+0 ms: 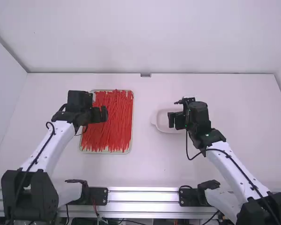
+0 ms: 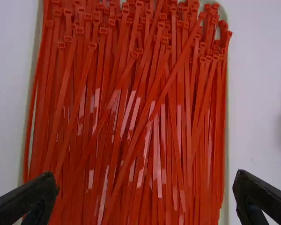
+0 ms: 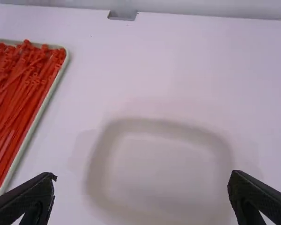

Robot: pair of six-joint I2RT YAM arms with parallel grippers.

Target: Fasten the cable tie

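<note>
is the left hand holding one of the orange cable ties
No, the left hand hangs open above the orange plastic cable ties, gripping none of them.

Shallow white dish (image 3: 159, 159) just ahead of the right claw (image 3: 141, 178), on the white tabletop (image 1: 225, 93). Pale tray (image 1: 132, 122) under the left claw (image 2: 143, 178). Small grey bracket (image 1: 145, 74) well beyond both, at the tabletop's far edge.

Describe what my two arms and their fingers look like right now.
Left arm and right arm: white links, black joints, thin black cables looping alongside. Left gripper and right gripper are black, each with two tapered black fingers.
</note>
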